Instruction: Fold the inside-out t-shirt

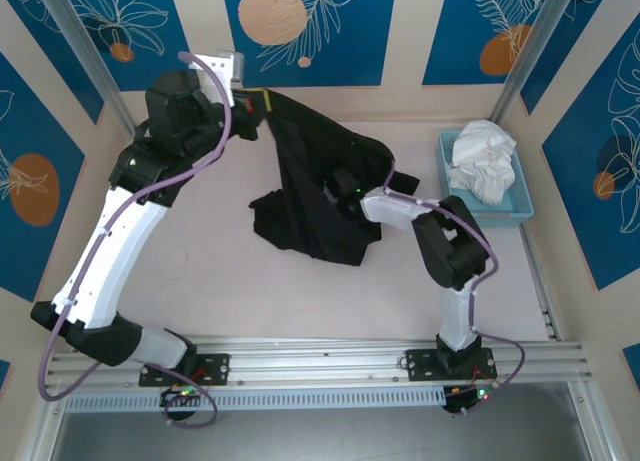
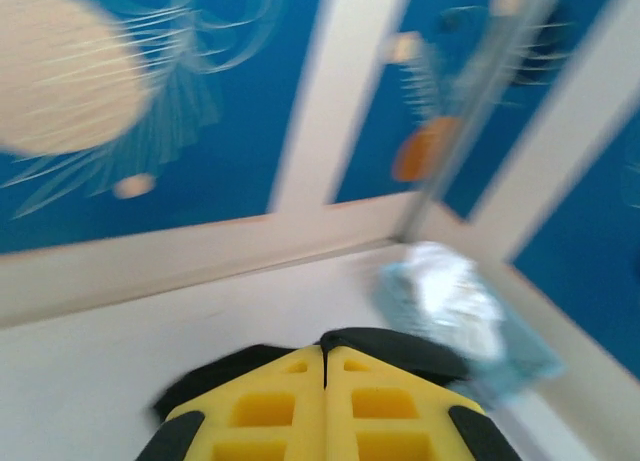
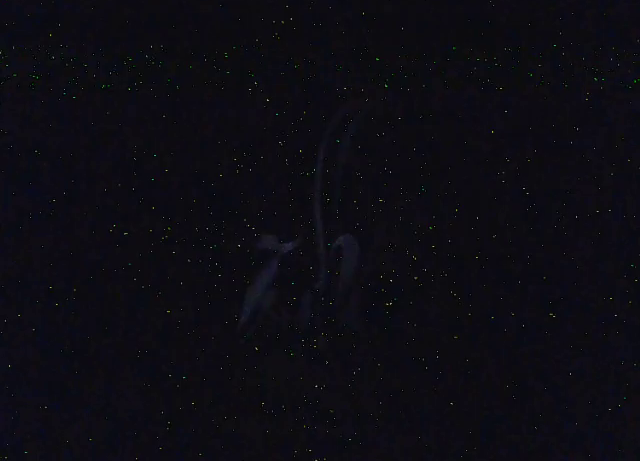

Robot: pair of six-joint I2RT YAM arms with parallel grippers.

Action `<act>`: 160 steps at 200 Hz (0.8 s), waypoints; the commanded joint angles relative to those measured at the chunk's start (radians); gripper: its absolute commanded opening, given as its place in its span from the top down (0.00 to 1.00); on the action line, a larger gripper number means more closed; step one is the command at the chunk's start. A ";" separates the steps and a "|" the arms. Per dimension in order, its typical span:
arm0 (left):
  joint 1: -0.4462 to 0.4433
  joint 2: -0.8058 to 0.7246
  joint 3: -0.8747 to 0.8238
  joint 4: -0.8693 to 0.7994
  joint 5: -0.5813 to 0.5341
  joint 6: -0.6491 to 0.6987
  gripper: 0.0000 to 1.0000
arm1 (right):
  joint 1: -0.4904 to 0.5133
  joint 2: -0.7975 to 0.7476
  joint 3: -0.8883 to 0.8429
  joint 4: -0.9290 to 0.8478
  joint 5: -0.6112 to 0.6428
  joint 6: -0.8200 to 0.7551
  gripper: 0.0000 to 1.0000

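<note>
Table (image 1: 330, 301): left end effector (image 1: 257, 103) clamps blk t-shirt (image 1: 300, 171), edge raised.

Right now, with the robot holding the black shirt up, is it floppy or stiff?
Probably floppy: the black t-shirt droops in folds from the left gripper down to the table. Likely light, since one pinched corner seems to hold it up. Pushed, it would probably bunch, as its lower edge lies crumpled.

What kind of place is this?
Probably a robot lab booth: two arms bolted to a metal rail, blue painted panels around a table, a black t-shirt and a bin of white cloth.
</note>
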 commanded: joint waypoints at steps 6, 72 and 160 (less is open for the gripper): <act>0.132 0.003 -0.094 0.045 -0.144 -0.059 1.00 | -0.010 -0.211 -0.049 0.107 -0.235 -0.028 1.00; 0.192 0.139 -0.275 0.088 -0.066 -0.073 1.00 | 0.008 -0.265 0.015 0.313 -0.546 0.042 1.00; 0.368 0.126 -0.534 0.192 -0.108 -0.210 1.00 | -0.072 -0.462 -0.080 0.432 -0.603 0.031 1.00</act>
